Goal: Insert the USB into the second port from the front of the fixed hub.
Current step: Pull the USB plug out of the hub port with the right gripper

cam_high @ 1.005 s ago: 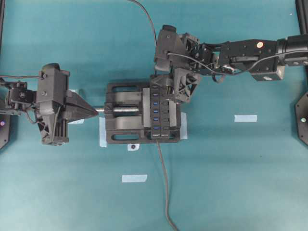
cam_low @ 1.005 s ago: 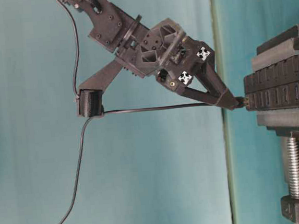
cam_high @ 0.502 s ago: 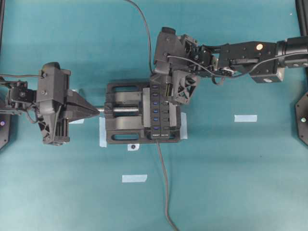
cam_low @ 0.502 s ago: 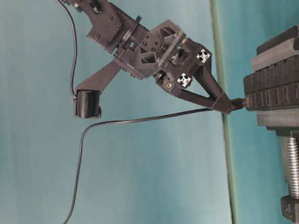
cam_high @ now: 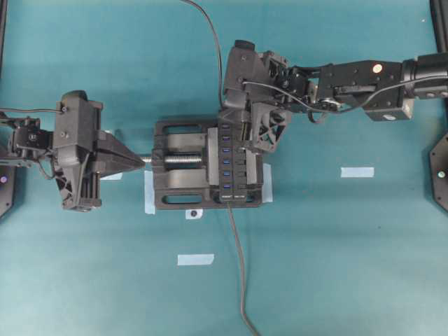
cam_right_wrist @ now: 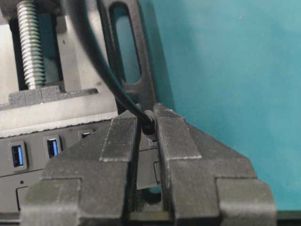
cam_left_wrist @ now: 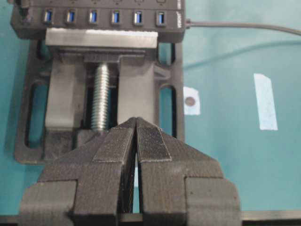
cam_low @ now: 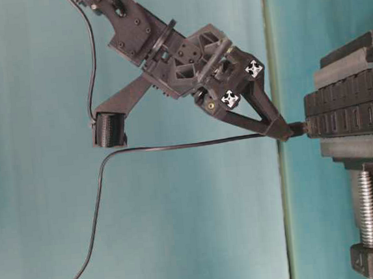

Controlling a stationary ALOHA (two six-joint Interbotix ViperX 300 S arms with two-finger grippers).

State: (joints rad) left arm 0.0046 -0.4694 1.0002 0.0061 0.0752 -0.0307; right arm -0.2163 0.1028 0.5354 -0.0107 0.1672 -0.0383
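The fixed hub [cam_high: 227, 166] is a black bar with a row of blue ports [cam_left_wrist: 115, 18], clamped upright in a vise. My right gripper [cam_right_wrist: 146, 117] is shut on the USB [cam_low: 296, 128], pinching it where its thin dark cable [cam_low: 174, 146] leaves the plug. The plug points down at the hub [cam_low: 347, 109], at the end of the row away from the hub's own cable. My fingers [cam_right_wrist: 174, 139] hide which slot it meets, so I cannot pick out the second port. My left gripper [cam_left_wrist: 136, 121] is shut and holds nothing. It hovers at the vise's screw end [cam_high: 140, 162].
The black screw vise [cam_high: 178, 185] holds the hub, and its steel screw [cam_left_wrist: 100, 96] points toward my left gripper. The hub's own grey cable [cam_high: 239, 273] runs to the front edge. Pale tape strips [cam_high: 357, 171] [cam_high: 195, 259] lie on the teal mat.
My right gripper has closed on the USB and shifted slightly left over the hub's far end. The cable still runs almost straight from the plug. The left arm has not moved.
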